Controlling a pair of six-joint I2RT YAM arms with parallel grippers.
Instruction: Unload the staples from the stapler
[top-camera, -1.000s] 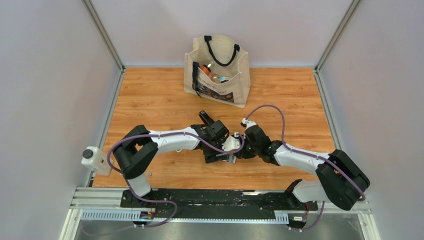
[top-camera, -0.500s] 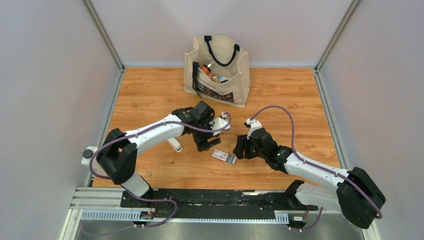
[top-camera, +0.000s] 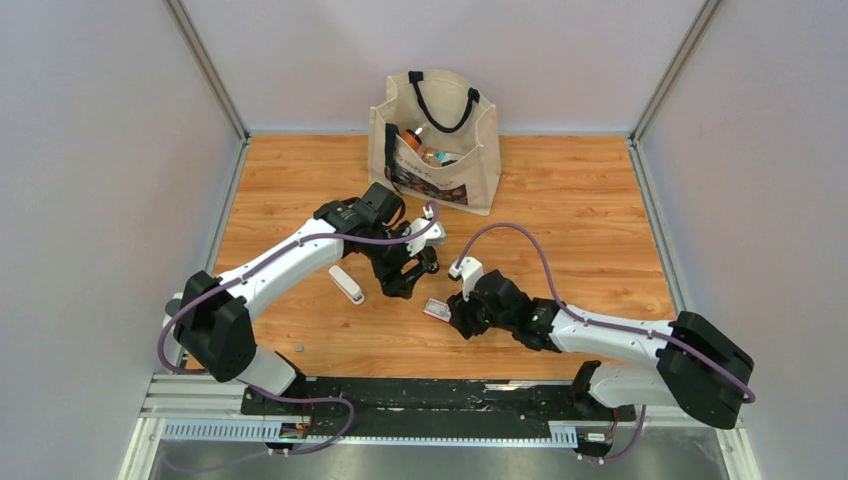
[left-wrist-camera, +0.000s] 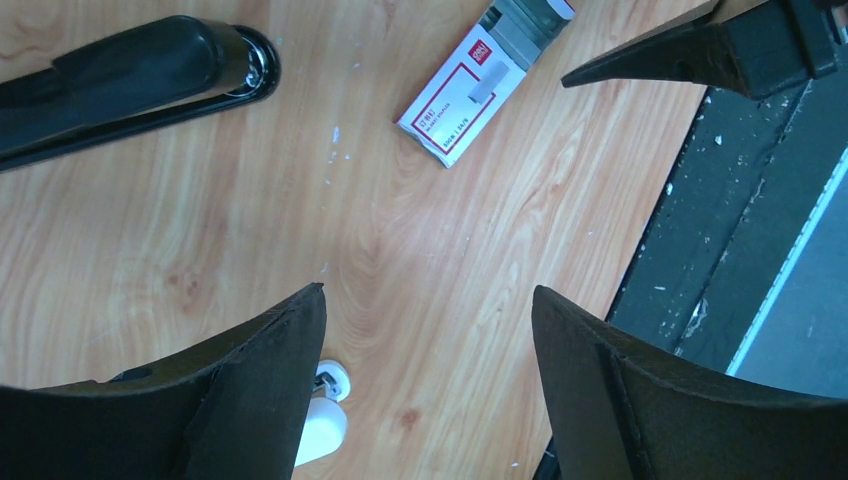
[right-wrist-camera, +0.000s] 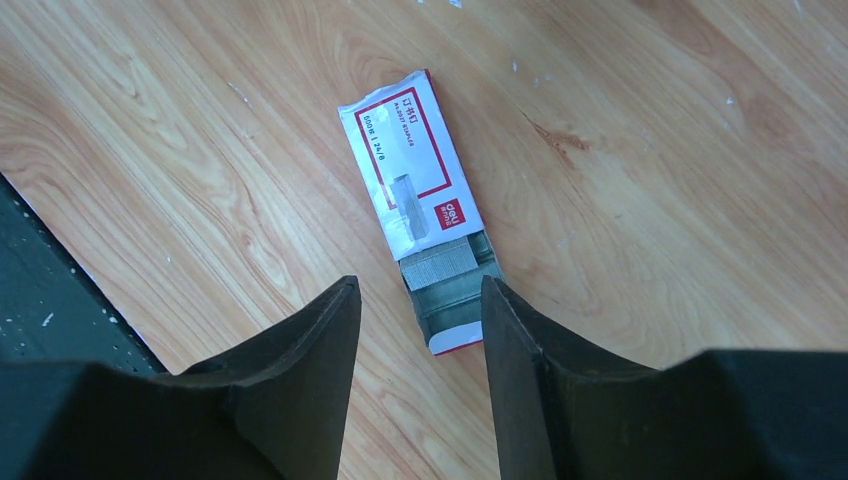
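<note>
Within the last second the two grippers, until then bunched together at centre, have parted. The left gripper (left-wrist-camera: 428, 295) now hangs spread wide and empty. The stapler (left-wrist-camera: 130, 75) lies released on the table (left-wrist-camera: 400, 260) just beyond it. The right gripper (right-wrist-camera: 417, 287), part-spread, straddles the open end of the red-and-white box (right-wrist-camera: 410, 150), on which a grey strip of staples (right-wrist-camera: 405, 205) rests. Whether its fingers touch the box cannot be confirmed. Unloading appears largely done.
</note>
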